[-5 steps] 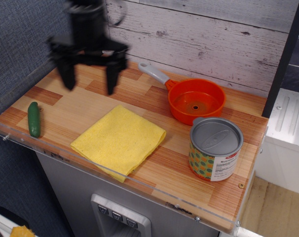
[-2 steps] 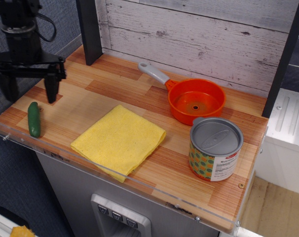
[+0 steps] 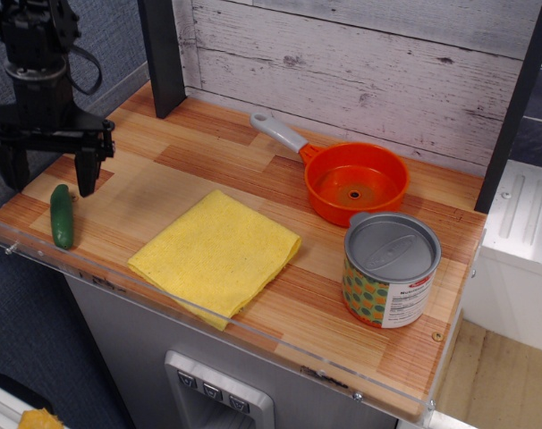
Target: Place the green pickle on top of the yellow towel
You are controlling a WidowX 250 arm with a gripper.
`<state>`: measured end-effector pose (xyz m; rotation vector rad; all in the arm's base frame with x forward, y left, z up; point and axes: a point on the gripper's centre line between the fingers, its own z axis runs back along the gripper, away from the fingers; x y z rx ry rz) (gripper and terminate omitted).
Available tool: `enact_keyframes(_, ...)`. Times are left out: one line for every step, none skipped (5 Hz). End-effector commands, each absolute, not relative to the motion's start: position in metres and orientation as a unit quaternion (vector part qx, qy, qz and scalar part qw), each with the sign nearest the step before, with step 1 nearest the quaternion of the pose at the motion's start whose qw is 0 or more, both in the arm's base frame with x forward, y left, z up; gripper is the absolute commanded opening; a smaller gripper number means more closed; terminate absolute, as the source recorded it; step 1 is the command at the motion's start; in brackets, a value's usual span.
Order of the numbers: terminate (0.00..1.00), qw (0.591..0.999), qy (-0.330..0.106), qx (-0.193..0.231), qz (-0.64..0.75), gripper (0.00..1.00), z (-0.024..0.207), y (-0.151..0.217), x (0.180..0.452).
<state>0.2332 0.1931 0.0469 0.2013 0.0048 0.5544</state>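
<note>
Nearest the front edge of the wooden counter (image 3: 253, 170), the yellow towel (image 3: 215, 253) lies flat, one corner reaching almost to the clear lip. Taking that towel as the landmark, the green pickle (image 3: 62, 215) rests well to its left, close to the counter's left front corner, lying roughly lengthwise front to back and touching nothing else. To the towel's right stands a lidded tin can (image 3: 390, 268), and behind and to the right of the towel sits the orange pot (image 3: 356, 182) with its grey handle pointing back-left.

Farther back on the pickle's side, the gripper (image 3: 49, 174) hangs above the counter, just behind and over the pickle, with its jaws spread wide and nothing between them.

The step in hand appears to be the approach for the grasp. To do it well, the fingers should straddle the pickle across its narrow width, not its length, so the wrist may need to line up with the toy's axis. A centred descent matters: the smooth rounded toy would likely roll or squirt out if pinched near one end, and it lies close to the edge.
</note>
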Motion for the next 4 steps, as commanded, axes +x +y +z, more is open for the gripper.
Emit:
enact_keyframes(0.0, 0.953, -0.027, 0.089, 0.289, 1.0, 0.039, 0.197, 0.227)
enact_keyframes(0.0, 0.953, -0.024, 0.084, 0.291, 1.0, 0.032, 0.197, 0.224)
enact_keyframes(0.0, 0.948, -0.005, 0.091, 0.304, 1.0, 0.025, 0.2, 0.223)
enact_keyframes(0.0, 0.95, -0.01, 0.072, 0.305, 1.0, 0.021, 0.201, 0.222)
